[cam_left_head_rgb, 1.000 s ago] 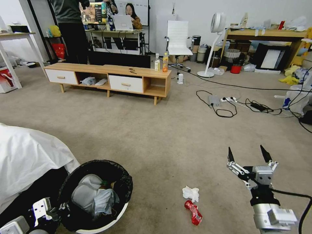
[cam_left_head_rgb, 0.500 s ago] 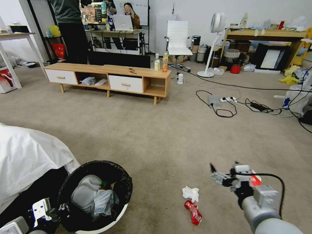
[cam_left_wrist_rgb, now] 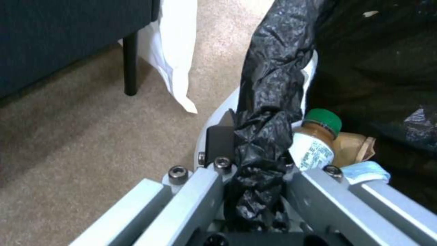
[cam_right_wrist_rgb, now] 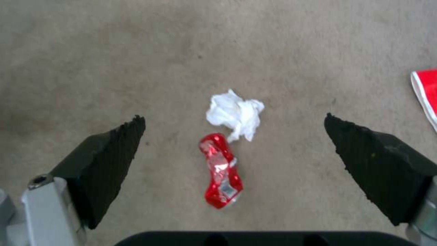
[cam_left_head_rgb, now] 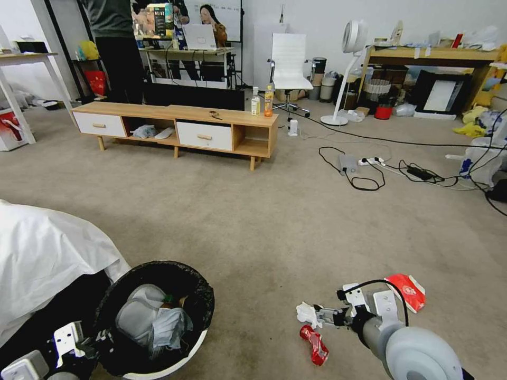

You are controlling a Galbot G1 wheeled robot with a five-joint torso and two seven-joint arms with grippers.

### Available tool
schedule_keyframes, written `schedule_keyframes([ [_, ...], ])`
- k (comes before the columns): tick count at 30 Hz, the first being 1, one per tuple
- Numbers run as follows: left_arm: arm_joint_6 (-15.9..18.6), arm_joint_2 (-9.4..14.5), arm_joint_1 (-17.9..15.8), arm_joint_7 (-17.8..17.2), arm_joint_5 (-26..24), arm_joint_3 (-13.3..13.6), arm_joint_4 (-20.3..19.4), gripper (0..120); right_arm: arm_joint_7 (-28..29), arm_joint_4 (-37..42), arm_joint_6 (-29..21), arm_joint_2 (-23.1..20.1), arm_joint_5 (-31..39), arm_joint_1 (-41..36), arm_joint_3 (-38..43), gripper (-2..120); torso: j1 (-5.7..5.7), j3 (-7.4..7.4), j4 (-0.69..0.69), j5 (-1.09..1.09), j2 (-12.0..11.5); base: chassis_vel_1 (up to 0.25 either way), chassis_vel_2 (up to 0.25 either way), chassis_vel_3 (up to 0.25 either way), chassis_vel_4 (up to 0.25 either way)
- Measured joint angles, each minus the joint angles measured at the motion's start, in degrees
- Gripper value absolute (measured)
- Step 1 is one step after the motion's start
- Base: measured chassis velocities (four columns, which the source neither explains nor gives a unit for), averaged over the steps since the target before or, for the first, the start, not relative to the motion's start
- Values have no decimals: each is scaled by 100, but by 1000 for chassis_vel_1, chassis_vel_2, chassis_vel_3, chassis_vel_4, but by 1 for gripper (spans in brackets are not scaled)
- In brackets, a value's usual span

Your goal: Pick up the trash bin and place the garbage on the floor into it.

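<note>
The trash bin [cam_left_head_rgb: 193,343], white with a black liner, stands at the lower left of the head view and holds a light-blue face mask, a brown paper bag [cam_left_wrist_rgb: 357,146] and a green-capped bottle [cam_left_wrist_rgb: 317,137]. My left gripper [cam_left_head_rgb: 97,338] is shut on its bag-covered rim [cam_left_wrist_rgb: 262,136]. On the carpet lie a white tissue [cam_left_head_rgb: 307,312], a crushed red can [cam_left_head_rgb: 315,344] and a red packet [cam_left_head_rgb: 405,291]. My right gripper [cam_left_head_rgb: 325,316] points down over the tissue [cam_right_wrist_rgb: 236,114] and can [cam_right_wrist_rgb: 221,171], open, with both lying between its black fingers [cam_right_wrist_rgb: 109,160].
A white cloth [cam_left_head_rgb: 47,253] drapes dark furniture beside the bin. Farther off stand a low wooden cabinet [cam_left_head_rgb: 179,126] with two upright bottles [cam_left_head_rgb: 262,101], a fan [cam_left_head_rgb: 346,68], and cables with a power strip [cam_left_head_rgb: 380,169] on the carpet.
My right gripper has tipped downward and swung left and lower, from the right side to above the tissue and can. The red packet it covered now shows. The bin and left gripper stay put.
</note>
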Motion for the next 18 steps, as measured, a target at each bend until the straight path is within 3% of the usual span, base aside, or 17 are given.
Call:
schedule_keyframes([
  [9, 0, 61, -104, 6, 0, 31, 145, 1, -132, -477, 34, 99, -115, 20, -166, 100, 0, 0, 0, 0, 0, 0, 0, 0, 0],
  [18, 0, 87, -144, 6, -24, 17, 261, 1, -379, -1354, 57, 423, -292, 523, -789, 100, 0, 0, 2, 0, 1, 0, 0, 0, 0],
])
